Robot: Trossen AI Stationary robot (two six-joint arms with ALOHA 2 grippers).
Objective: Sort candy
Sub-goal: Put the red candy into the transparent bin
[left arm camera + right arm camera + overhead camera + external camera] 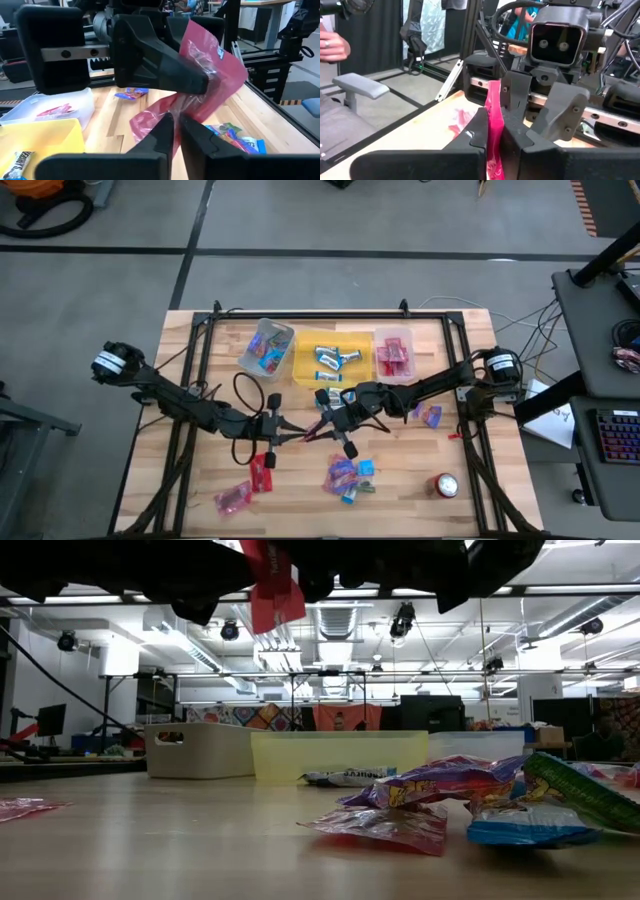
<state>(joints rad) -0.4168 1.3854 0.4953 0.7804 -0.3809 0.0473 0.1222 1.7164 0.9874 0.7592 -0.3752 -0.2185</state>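
A: What do the two grippers hold above the middle of the tabletop [200, 490]?

B: One red-pink wrapped candy [220, 65]. The left gripper [176, 131] is closed on its lower part; the right gripper [493, 131] is closed on it from the opposite side, so the piece hangs off the wood between them.

A: Where are the other candies?

B: A loose mixed heap [347, 476] lies near of centre, two red-pink pieces [245, 485] to its left. Along the far edge stand three bins: clear [266, 347], yellow [305, 362], and a clear bin with red pieces [394, 354]. A red and silver can [445, 485] sits at near right.
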